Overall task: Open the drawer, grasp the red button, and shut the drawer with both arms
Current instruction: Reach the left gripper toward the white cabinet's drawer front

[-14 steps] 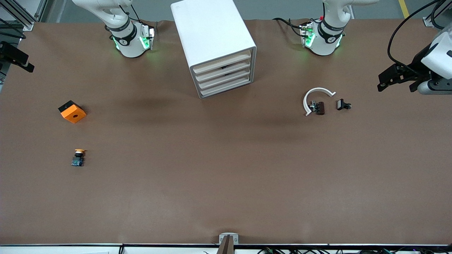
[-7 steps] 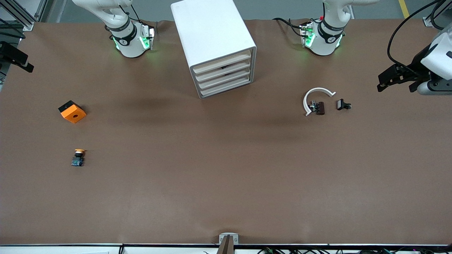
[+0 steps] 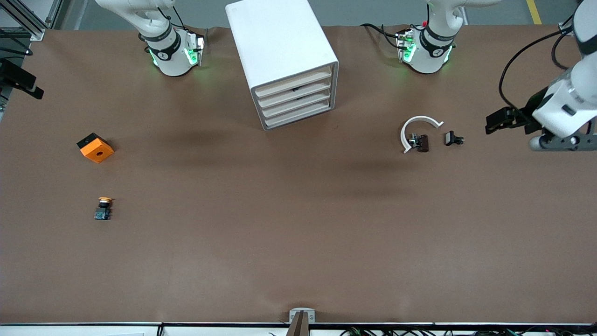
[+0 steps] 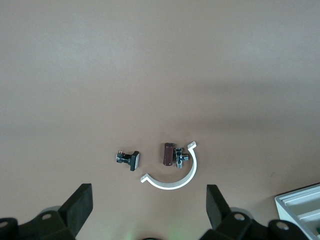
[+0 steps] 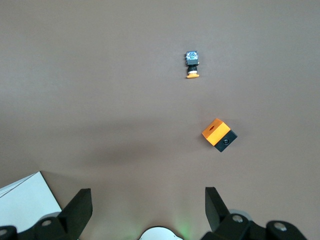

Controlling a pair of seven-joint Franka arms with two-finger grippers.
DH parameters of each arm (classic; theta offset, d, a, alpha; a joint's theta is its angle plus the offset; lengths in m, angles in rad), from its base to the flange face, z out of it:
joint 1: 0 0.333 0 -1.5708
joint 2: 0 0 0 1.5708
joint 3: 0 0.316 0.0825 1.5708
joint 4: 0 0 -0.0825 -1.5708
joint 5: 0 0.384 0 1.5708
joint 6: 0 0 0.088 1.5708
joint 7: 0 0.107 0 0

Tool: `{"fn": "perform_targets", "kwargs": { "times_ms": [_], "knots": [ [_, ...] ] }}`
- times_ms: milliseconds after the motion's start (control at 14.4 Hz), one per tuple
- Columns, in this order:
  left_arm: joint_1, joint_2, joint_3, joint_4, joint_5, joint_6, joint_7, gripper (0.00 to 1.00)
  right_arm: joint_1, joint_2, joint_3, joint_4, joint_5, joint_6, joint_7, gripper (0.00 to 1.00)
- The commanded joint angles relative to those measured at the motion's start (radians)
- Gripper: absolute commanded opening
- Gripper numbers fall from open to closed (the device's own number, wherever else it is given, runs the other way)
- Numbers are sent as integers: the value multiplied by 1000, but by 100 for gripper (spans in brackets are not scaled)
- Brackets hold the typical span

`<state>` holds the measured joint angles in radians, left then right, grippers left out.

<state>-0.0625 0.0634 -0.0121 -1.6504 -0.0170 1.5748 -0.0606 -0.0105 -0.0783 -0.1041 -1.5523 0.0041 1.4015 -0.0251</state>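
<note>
The white drawer cabinet stands between the two arm bases, with all of its drawers shut. The red-capped button is hidden from every view. My left gripper hangs open and empty over the left arm's end of the table, beside the small parts; in the left wrist view its jaws stand wide apart. My right gripper is open and empty over the table edge at the right arm's end, also wide apart in the right wrist view. A cabinet corner shows in both wrist views.
A yellow-capped button and an orange and black block lie toward the right arm's end. A white arc piece, a brown part and a small black part lie toward the left arm's end.
My left gripper has dropped lower and shifted a little toward the small parts. My right gripper has barely moved. Nothing on the table has moved.
</note>
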Motion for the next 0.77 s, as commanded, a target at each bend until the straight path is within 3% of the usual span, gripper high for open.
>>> {"fn": "perform_targets", "kwargs": {
  "times_ms": [0, 209, 696],
  "knots": [
    [-11, 84, -6, 21, 17, 25, -13, 100, 4, 71, 6, 20, -10, -6, -7, 100],
    [-20, 166, -8, 23, 5, 71, -13, 100, 3, 159, 6, 27, -10, 4, -7, 100],
    [-66, 256, -11, 32, -38, 109, -99, 100, -11, 200, 4, 31, -16, 10, -9, 100]
  ]
}}
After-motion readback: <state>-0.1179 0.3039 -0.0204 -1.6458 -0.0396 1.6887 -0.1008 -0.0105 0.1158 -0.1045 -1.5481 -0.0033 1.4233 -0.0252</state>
